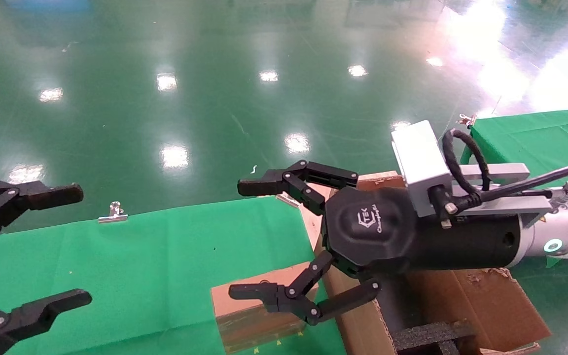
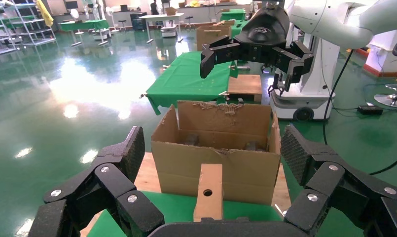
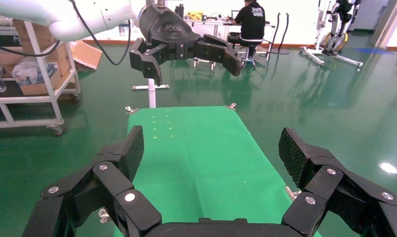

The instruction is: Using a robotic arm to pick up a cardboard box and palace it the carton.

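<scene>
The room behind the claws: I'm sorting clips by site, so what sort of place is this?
Probably a robotics lab or workshop hall. It has a glossy green floor, wheeled shelving, green-draped tables and a person seated at a desk.

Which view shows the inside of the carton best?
The left wrist view: the carton faces it, its open top and ragged flaps visible. The head view catches only part of it behind the right gripper. The right wrist view misses it.
</scene>
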Controlling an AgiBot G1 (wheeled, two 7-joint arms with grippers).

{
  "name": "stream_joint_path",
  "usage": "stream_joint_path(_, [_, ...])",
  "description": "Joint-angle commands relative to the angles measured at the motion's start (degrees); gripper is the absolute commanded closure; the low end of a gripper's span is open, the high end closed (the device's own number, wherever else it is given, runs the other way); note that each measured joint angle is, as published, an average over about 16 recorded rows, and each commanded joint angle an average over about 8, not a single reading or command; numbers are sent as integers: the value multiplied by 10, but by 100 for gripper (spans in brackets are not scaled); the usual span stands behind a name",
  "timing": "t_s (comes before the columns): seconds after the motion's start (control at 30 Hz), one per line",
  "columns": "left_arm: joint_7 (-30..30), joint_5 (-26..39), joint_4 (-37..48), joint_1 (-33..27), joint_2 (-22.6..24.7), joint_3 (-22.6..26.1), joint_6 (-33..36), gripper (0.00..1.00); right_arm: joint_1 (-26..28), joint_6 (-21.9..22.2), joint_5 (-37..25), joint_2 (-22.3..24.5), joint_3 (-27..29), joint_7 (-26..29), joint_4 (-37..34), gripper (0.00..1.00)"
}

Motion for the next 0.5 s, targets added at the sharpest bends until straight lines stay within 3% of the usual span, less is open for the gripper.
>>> stream_joint_path(0.03, [0,0,0,0,0,0,0,0,0,0,0,0,0,0,0,0])
stream_joint_path(0.37, [0,0,0,0,0,0,0,0,0,0,0,0,0,0,0,0])
stream_joint_path(0.4, [0,0,0,0,0,0,0,8,0,0,0,0,0,0,0,0])
stream_joint_path(0.5, [0,0,0,0,0,0,0,45,0,0,0,0,0,0,0,0])
